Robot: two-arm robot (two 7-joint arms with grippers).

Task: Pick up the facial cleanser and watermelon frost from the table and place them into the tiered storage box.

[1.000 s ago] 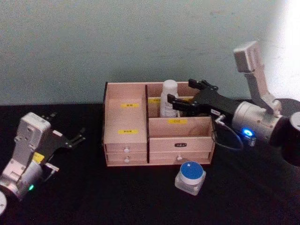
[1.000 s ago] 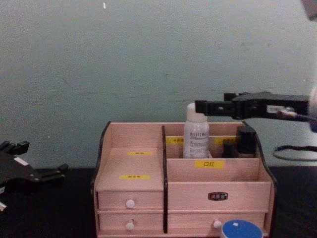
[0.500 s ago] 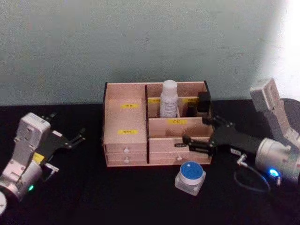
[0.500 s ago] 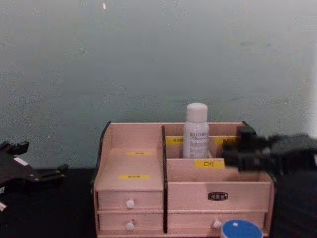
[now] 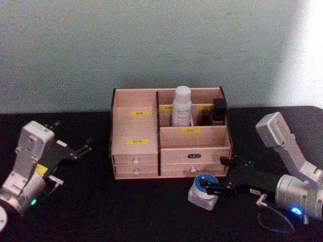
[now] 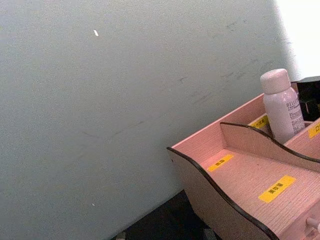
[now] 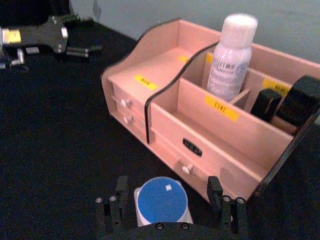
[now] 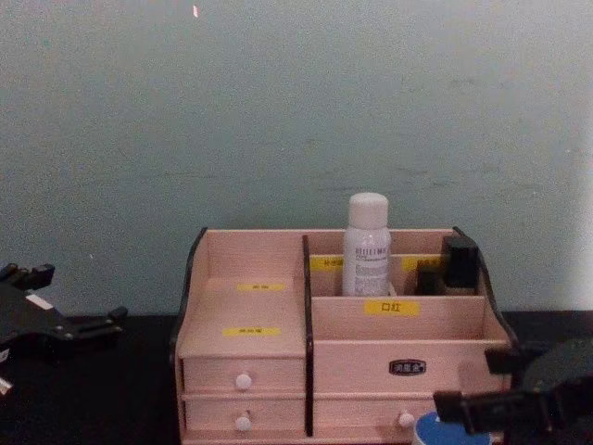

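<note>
We note the right gripper (image 7: 166, 197) low over the table (image 5: 126, 212), just before the tiered storage box (image 5: 136, 151). Its fingers are spread either side of the watermelon frost (image 7: 161, 204) (contact: we cannot tell). Facial cleanser (image 5: 181, 107) stands upright in a rear compartment. Left gripper (image 5: 72, 136) parked far left, fingers apart.
</note>
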